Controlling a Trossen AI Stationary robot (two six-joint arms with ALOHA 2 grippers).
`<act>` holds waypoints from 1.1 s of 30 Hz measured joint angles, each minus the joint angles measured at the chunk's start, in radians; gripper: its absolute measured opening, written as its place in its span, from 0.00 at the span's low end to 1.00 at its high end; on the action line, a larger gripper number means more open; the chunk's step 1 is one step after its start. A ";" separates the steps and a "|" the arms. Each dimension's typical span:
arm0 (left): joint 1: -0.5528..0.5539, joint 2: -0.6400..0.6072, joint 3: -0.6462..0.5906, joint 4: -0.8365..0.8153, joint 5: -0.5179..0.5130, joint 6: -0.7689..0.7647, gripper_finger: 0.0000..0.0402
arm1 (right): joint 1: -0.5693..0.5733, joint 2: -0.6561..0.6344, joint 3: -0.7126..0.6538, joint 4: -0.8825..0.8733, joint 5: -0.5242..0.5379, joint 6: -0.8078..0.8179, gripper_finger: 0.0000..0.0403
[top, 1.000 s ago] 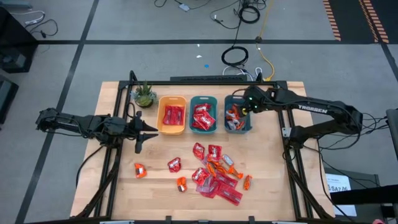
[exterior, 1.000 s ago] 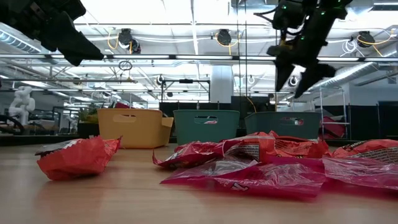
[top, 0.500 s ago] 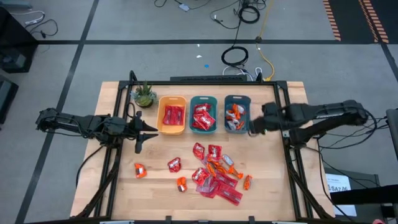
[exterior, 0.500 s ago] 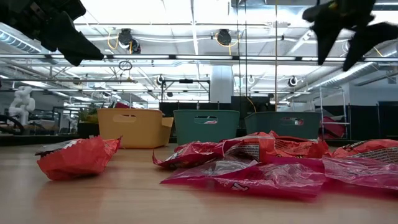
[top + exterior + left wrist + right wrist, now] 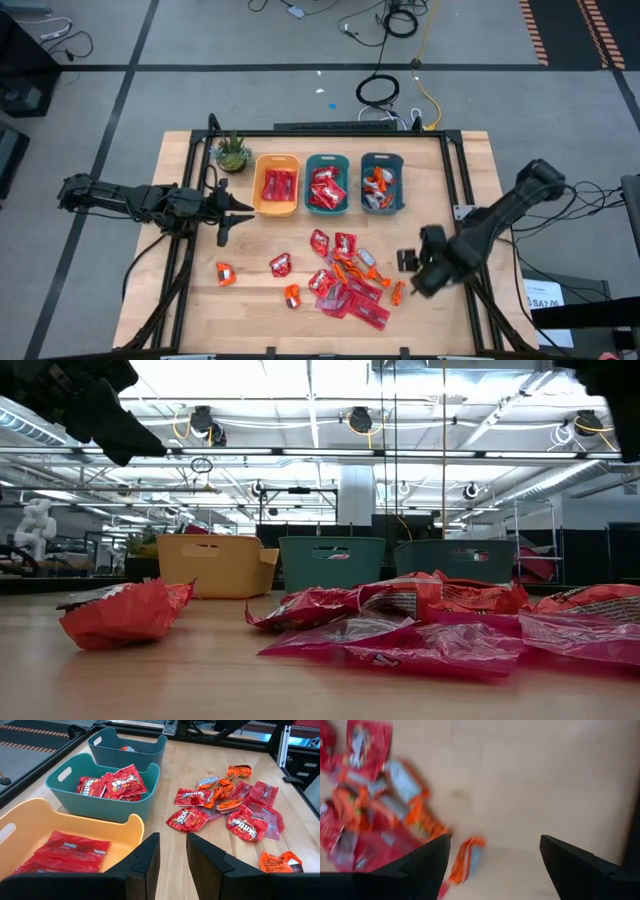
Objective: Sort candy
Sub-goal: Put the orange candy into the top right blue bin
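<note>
- Three bins stand in a row at the 12 o'clock side of the table (image 5: pixel 180 300): a yellow bin (image 5: pixel 277 185) holding long flat red packets, a middle teal bin (image 5: pixel 326 184) holding squarish red packets, and a right teal bin (image 5: pixel 382 182) holding small orange pieces.
- Most of the unsorted candy (image 5: pixel 346 277) lies in a loose pile near the table's centre, toward 6 o'clock from the bins, red packets and orange pieces mixed and overlapping.
- Outliers from the pile: a red packet (image 5: pixel 280 265) at its 9 o'clock side, an orange piece (image 5: pixel 291 295) just below that, another orange piece (image 5: pixel 224 273) well apart farther toward 9 o'clock, and an orange piece (image 5: pixel 397 292) at the pile's 3 o'clock edge.
- Right gripper (image 5: pixel 418 274) hangs above the table just at the 3 o'clock side of the pile, its fingers (image 5: pixel 427 862) spread wide with nothing between them; the wrist view shows the lone orange piece on the wood between the two fingers' tips, below them.
- Left gripper (image 5: pixel 228 215) waits at the 9 o'clock side of the yellow bin, jaws narrowly parted and gripping nothing, pointing toward the bins.
- Small potted plant (image 5: pixel 232 153) sits at the table's 11 o'clock corner, beside the yellow bin.
</note>
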 joint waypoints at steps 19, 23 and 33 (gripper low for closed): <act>0.000 0.000 0.000 -0.001 0.000 0.000 0.26 | 0.052 0.375 0.000 0.386 -0.149 0.050 0.73; 0.000 0.000 0.000 -0.001 0.000 0.000 0.26 | 0.051 0.425 0.000 0.436 -0.158 0.059 0.66; 0.000 0.000 0.000 0.001 0.000 0.000 0.26 | 0.049 0.446 0.002 0.425 -0.159 0.039 0.12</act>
